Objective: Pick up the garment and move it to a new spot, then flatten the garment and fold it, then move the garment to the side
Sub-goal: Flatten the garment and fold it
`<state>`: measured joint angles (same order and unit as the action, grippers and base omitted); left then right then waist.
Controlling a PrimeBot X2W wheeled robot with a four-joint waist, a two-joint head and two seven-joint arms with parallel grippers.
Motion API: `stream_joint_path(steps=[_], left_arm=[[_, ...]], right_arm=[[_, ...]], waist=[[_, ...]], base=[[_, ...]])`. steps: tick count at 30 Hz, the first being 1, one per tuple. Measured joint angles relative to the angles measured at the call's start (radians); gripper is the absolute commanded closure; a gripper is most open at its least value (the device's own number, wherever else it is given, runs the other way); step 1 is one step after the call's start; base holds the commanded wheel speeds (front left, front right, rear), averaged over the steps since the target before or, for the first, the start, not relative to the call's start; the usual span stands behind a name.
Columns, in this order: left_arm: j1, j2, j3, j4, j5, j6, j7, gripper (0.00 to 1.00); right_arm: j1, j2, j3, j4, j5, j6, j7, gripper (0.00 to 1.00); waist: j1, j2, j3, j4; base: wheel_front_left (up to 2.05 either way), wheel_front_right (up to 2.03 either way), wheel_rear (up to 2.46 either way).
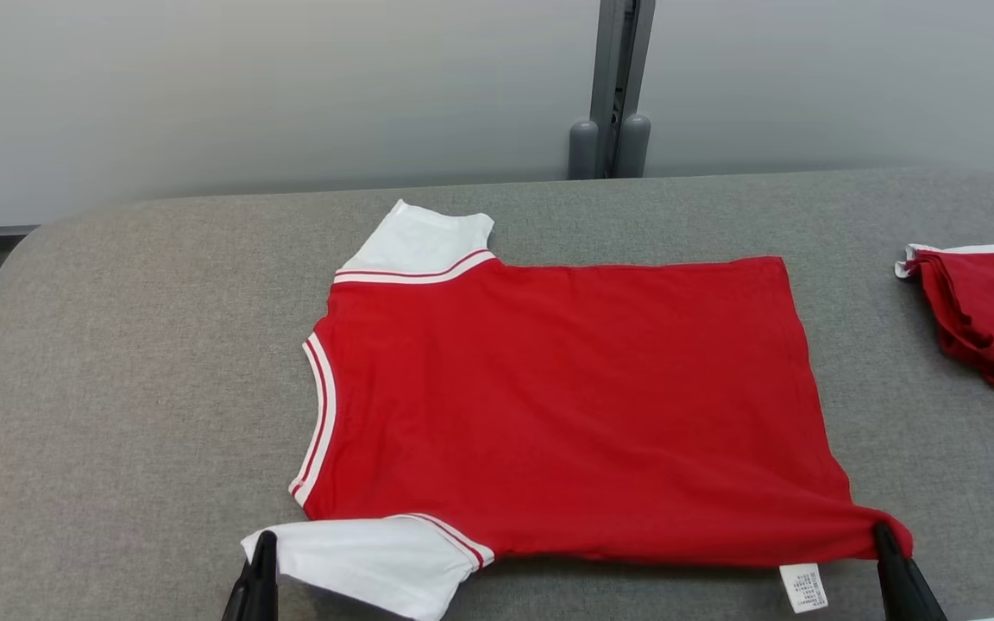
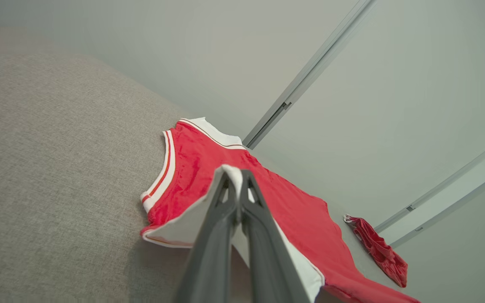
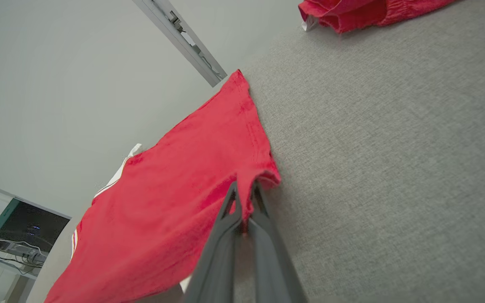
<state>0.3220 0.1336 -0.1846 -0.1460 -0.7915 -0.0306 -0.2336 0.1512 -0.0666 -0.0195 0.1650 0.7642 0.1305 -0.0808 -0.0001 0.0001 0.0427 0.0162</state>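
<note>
- Far left of the head view: we see the grey fabric table spanning the frame, with a pale wall behind it.
- Lower left of the head view: the left gripper rises from the bottom edge, clamped on the outer edge of the white near sleeve.
- The left wrist view agrees: the fingers are pinched together, and white sleeve cloth is wrapped over the tips and lifted off the table.
- Left of centre: the collar, white with red stripes, points toward frame left. The white far sleeve lies flat above it.
- Centre: the garment, a red shirt, is spread flat on the table with the collar left and the hem right. Its near edge is stretched between the two grippers, with a shadow under it.
- Top, right of centre: a grey post stands behind the table.
- Lower right: a white care label hangs from the near hem, just beside the right gripper.
- Lower right: the right gripper comes up from the bottom edge, clenched on the near hem corner.
- In the right wrist view we see red cloth bunched between the closed fingers.
- Right edge: a second red garment lies crumpled on the table, well apart from the shirt and cut off by the frame.
</note>
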Motion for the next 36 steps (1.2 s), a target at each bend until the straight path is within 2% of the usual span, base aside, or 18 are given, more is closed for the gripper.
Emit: stream_joint_path(steps=[10, 19, 25, 36], left_arm=[[-0.058, 0.001, -0.035, 0.053, 0.027, -0.012, 0.003, 1.00], [-0.207, -0.005, -0.064, 0.147, 0.058, -0.026, 0.009, 1.00], [-0.357, -0.022, -0.081, 0.285, 0.060, -0.049, 0.009, 1.00], [-0.571, -0.040, -0.093, 0.578, 0.066, -0.082, -0.015, 1.00]], right_arm=[[-0.035, 0.008, 0.034, 0.064, 0.003, 0.000, 0.002, 1.00], [-0.085, 0.012, 0.050, 0.112, 0.040, 0.000, -0.012, 1.00], [-0.157, 0.015, 0.036, 0.154, 0.131, 0.000, -0.032, 1.00], [-0.293, 0.017, 0.055, 0.295, 0.153, 0.000, -0.066, 1.00]], waist=[[0.0000, 0.0000, 0.034, 0.003], [0.0000, 0.0000, 0.060, -0.007], [0.0000, 0.0000, 0.081, -0.014], [0.0000, 0.0000, 0.115, -0.025]], base=[[0.00, 0.00, 0.00], [0.00, 0.00, 0.00], [0.00, 0.00, 0.00], [0.00, 0.00, 0.00]])
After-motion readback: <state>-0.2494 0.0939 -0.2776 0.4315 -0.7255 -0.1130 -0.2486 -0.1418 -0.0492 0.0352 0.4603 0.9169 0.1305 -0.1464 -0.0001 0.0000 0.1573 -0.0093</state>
